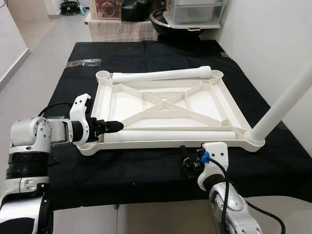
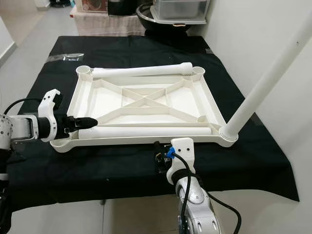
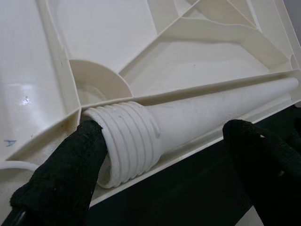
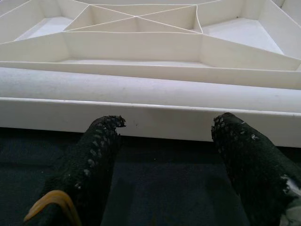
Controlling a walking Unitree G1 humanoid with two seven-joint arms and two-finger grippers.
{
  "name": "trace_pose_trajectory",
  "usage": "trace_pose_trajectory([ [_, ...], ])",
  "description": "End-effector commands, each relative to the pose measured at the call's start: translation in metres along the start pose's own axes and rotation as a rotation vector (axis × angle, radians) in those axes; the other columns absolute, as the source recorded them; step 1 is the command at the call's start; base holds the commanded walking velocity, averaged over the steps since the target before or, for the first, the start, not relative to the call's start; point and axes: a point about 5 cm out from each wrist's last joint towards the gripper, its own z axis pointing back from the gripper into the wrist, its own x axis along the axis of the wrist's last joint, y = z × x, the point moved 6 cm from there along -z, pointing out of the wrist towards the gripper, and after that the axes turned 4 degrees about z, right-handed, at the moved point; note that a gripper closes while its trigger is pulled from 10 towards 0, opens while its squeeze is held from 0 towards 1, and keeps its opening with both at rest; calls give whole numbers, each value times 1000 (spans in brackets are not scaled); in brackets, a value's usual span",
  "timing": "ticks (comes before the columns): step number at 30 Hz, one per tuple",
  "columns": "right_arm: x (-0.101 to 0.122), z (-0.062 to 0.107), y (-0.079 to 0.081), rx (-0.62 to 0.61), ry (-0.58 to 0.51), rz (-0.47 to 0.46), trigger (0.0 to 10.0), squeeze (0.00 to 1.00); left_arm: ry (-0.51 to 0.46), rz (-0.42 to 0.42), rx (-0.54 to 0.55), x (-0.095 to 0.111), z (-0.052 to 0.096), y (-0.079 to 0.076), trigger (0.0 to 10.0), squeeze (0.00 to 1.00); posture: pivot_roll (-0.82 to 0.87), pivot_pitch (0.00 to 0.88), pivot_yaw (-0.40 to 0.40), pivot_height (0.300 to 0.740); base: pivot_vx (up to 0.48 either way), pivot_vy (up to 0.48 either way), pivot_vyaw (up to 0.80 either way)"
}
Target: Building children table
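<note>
The upright table leg (image 1: pixel 282 105) screwed into the near right corner ran out past the picture's upper right edge, so its free end went unseen. The left gripper (image 1: pixel 113 126) covered the threaded end of the loose leg (image 1: pixel 170 136) in the head views (the wrist view showed the threads), and clutter (image 1: pixel 146 12) beyond the black table (image 1: pixel 146 170) was cropped at the top

I see a white tabletop (image 1: pixel 165 105) with white legs (image 1: pixel 161 74) on a black cloth (image 1: pixel 141 170). My gripper fingers (image 3: pixel 66 183) are black and the arms (image 1: pixel 34 134) silver. The right wrist carries a blue clip (image 1: pixel 205 157).
</note>
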Motion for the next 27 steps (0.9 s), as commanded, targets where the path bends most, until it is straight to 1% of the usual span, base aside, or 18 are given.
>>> trace_pose_trajectory([
  [1,-2,1,0,-4,13,-8,10000,0,32,27,-29,-11,-5,-4,10000,0,98,90,-49,740,0,0,0],
  [8,-1,1,-1,-8,9,-7,10000,0,47,52,-31,-21,-10,1,10000,0,88,95,-49,740,0,0,0],
  [10,-1,1,-1,-10,8,-4,10000,0,41,78,-24,-24,-13,8,10000,0,85,96,-50,740,0,0,0],
  [13,0,2,-2,-7,8,-3,10000,0,17,122,-57,-24,-14,8,10000,0,73,100,-51,740,0,0,0],
  [18,0,3,-3,-6,9,1,10000,0,-26,157,-73,-21,-15,12,10000,0,69,103,-57,740,0,0,0],
  [22,0,2,-3,-2,11,3,10000,0,-40,175,-102,-17,-13,8,10000,0,69,103,-59,740,0,0,0],
  [23,-1,2,-3,-2,13,4,10000,0,-29,202,-147,-16,-11,-1,10000,0,71,106,-63,740,0,0,0],
  [24,-1,2,-3,0,14,5,10000,0,-6,199,-209,-19,-8,-13,10000,0,76,106,-65,740,0,0,0],
  [25,-1,1,-3,1,14,6,10000,0,11,194,-252,-21,-5,-22,10000,0,77,107,-66,740,0,0,0],
  [27,-1,1,-3,2,17,7,10000,0,47,183,-309,-28,-2,-35,10000,0,79,107,-67,740,0,0,0],
])
